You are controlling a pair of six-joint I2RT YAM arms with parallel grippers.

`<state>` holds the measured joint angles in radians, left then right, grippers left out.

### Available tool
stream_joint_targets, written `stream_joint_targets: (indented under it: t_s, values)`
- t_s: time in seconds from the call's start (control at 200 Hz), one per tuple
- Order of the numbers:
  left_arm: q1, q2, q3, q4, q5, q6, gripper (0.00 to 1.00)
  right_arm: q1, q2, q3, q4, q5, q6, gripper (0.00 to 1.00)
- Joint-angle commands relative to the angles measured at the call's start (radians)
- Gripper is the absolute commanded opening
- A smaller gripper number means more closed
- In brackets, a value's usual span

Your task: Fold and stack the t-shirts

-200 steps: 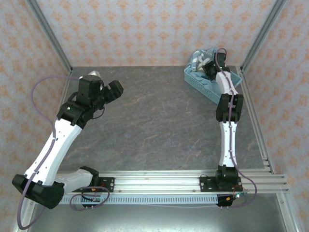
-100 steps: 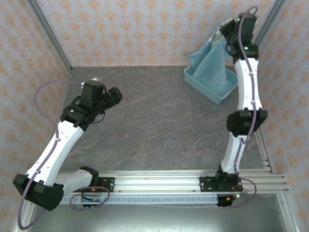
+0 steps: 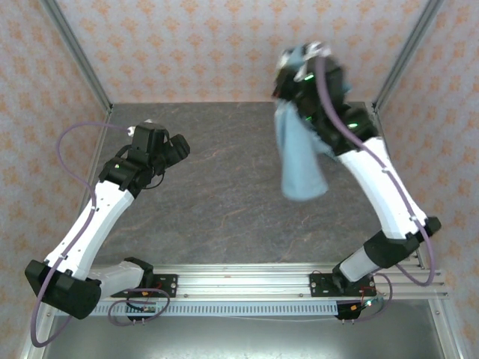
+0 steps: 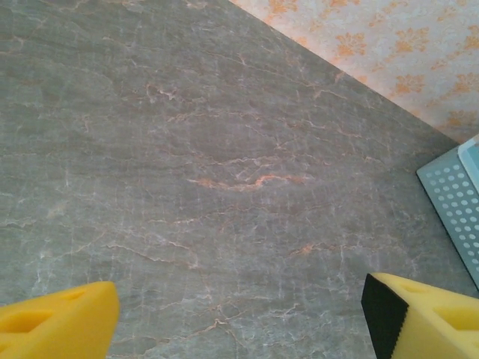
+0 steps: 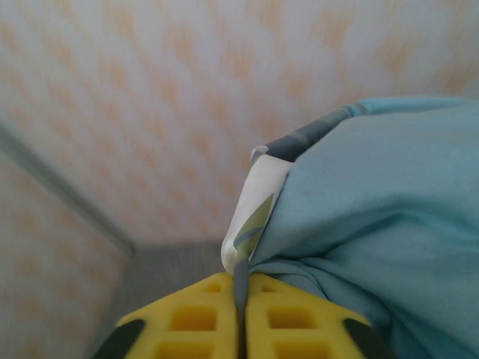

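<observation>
R end effector (image 5: 241,299) clamped on blurred t-shirt (image 3: 298,157), print hidden; L end effector (image 4: 238,318) wide open over surface (image 4: 187,149).

I count two hands, my left hand (image 4: 239,318) and my right hand (image 5: 242,298); one light blue t-shirt (image 3: 299,161), though blur might hide another; one perforated basket (image 4: 458,203); one grey surface (image 3: 224,198).
</observation>
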<state>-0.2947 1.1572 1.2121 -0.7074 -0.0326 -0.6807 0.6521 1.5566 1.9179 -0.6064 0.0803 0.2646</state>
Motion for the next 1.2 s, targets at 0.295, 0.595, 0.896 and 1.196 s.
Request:
stream_joint_targets:
  t_s: [0.295,0.595,0.896,1.196]
  values:
    - [0.003,-0.045,-0.025,-0.145,0.069,0.050,0.88,0.281,0.272,-0.187,-0.017,-0.158,0.114,0.73]
    - [-0.082,0.115,-0.047,-0.061,0.220,0.102,0.85,0.048,-0.008,-0.681,0.019,-0.175,0.435,0.67]
    - [-0.306,0.564,0.304,-0.143,-0.006,0.187,0.87,-0.133,0.011,-0.869,0.019,-0.241,0.588,0.63]
    - [-0.400,0.969,0.637,-0.296,-0.293,0.329,0.79,-0.247,0.136,-0.885,0.031,-0.314,0.682,0.62]
